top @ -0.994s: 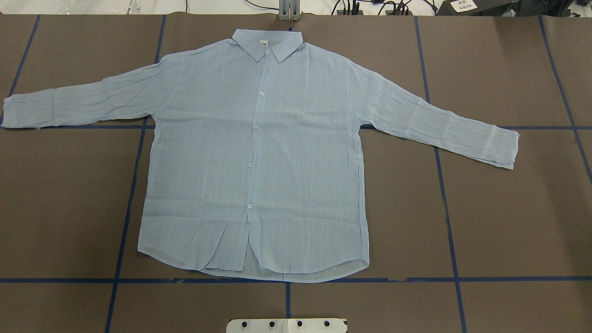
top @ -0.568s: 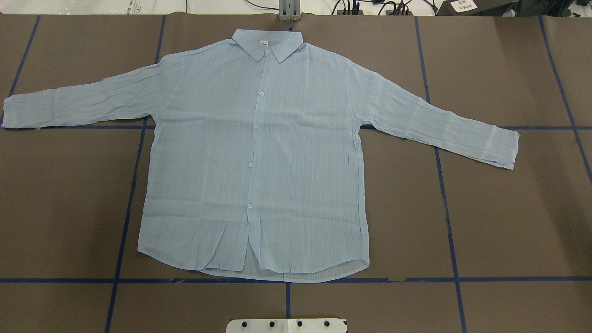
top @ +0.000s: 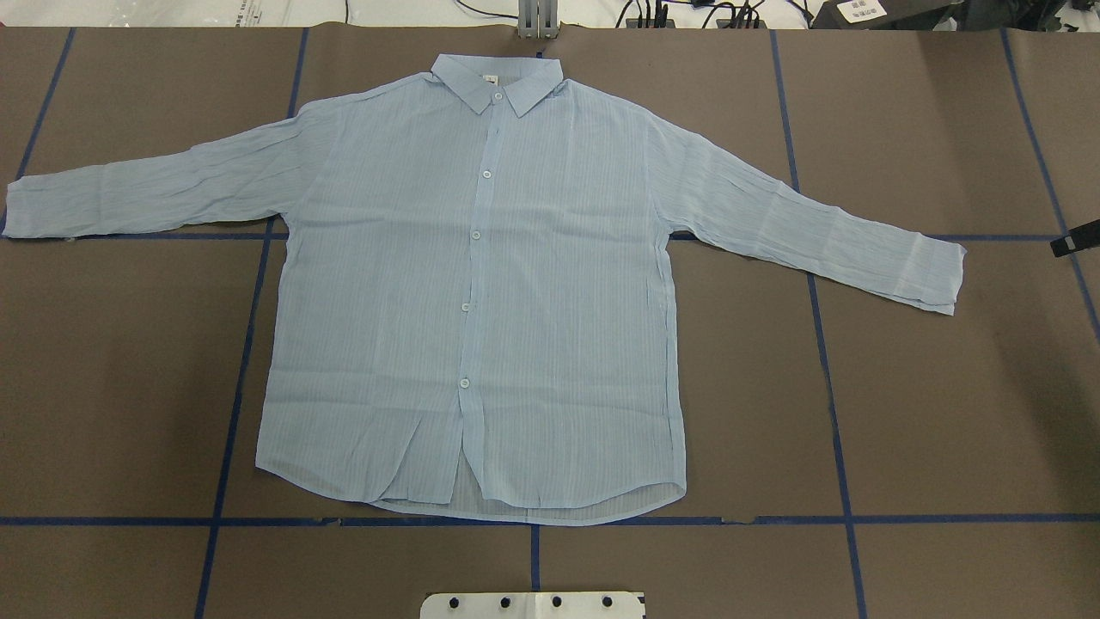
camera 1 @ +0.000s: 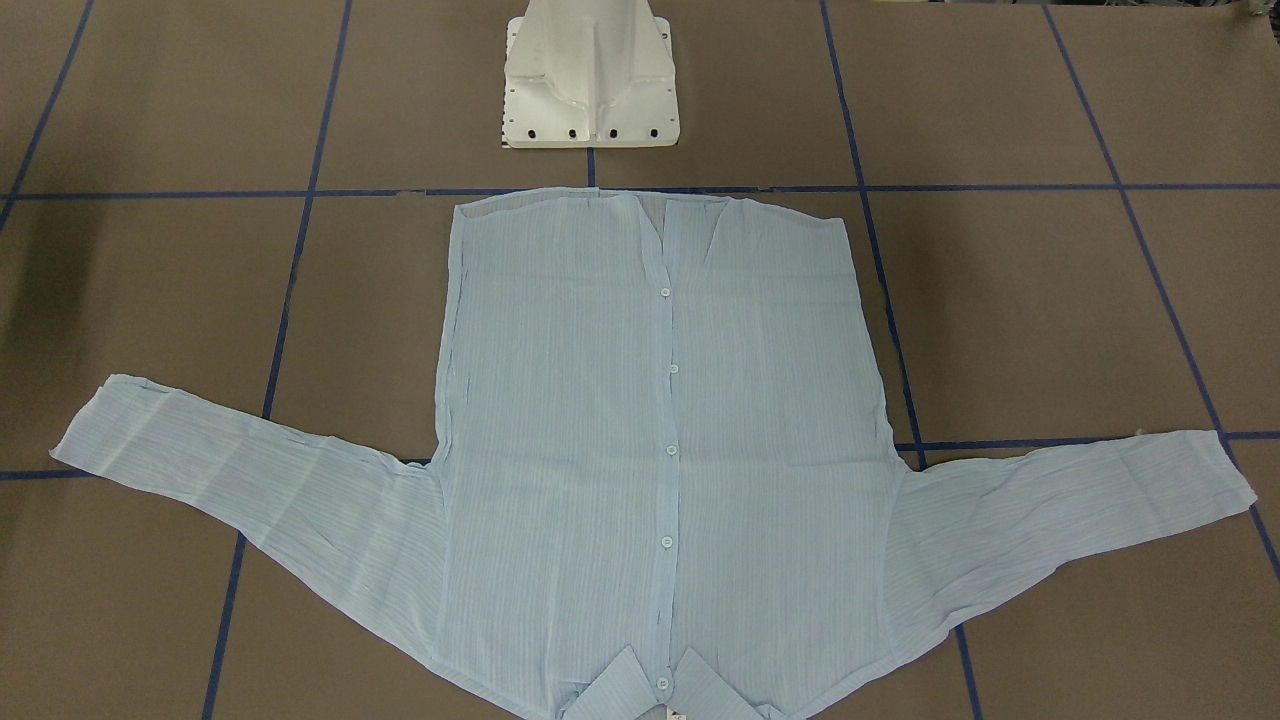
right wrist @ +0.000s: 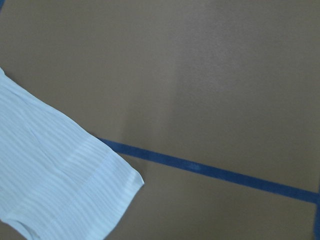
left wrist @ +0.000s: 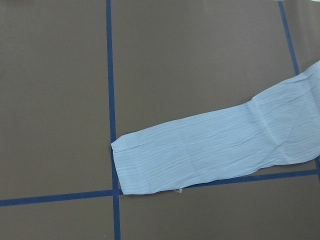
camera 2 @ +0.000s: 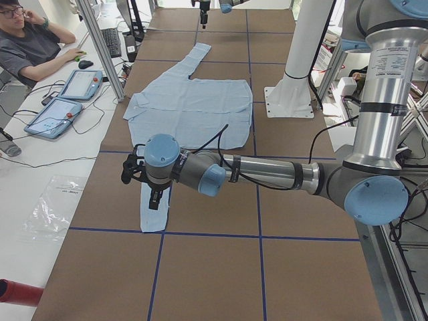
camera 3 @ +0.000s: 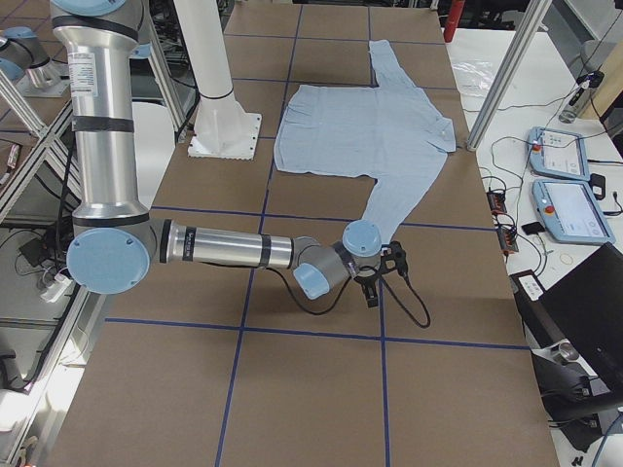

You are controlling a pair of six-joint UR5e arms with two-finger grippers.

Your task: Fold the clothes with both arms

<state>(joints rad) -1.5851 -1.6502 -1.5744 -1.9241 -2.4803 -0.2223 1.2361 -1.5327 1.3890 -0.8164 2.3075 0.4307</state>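
Whether the fingers of the left gripper (camera 2: 154, 200) are apart or together cannot be told; it is held above one cuff of the shirt (top: 481, 284). The same cannot be told of the right gripper (camera 3: 371, 292), held just beyond the other cuff. The shirt is spread flat, buttons up, on the brown table (top: 928, 413), collar away from the pedestal (camera 1: 590, 80).

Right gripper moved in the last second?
Yes, right gripper came in from the overhead view's right edge, now at the blue tape line, short of the shirt.
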